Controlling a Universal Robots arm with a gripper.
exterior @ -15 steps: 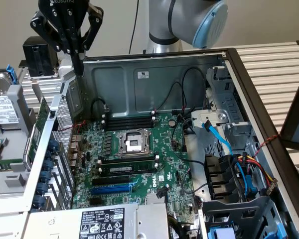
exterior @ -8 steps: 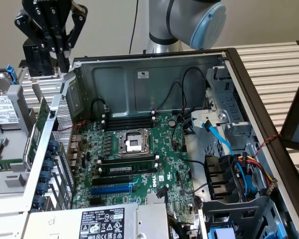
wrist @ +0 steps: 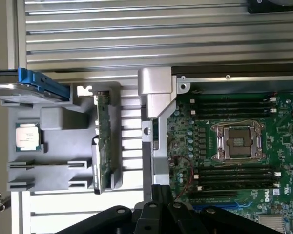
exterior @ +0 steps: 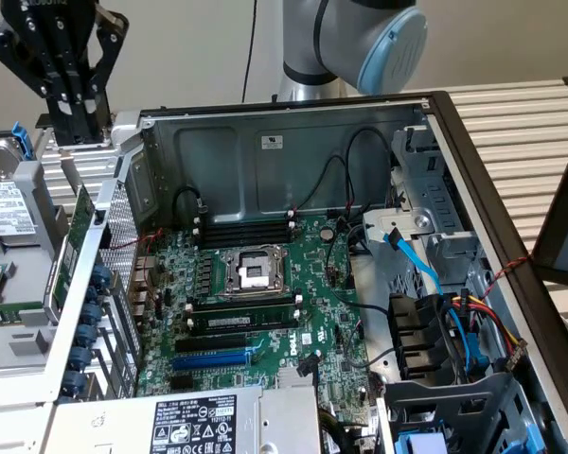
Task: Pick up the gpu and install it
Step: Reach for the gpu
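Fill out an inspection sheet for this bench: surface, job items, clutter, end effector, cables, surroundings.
Surface: slatted metal table carrying an open computer case.
Job's things: gpu standing on edge in the grey holder beside the case; the motherboard has its blue slot empty.
Clutter: processor chip and drive with blue rail on the same holder.
Grippers: end effector shut, nothing in it, above the holder and apart from the gpu.
Cables: blue data cable and red-yellow-black bundle inside the case, at the exterior view's right.
Surroundings: plain wall behind.
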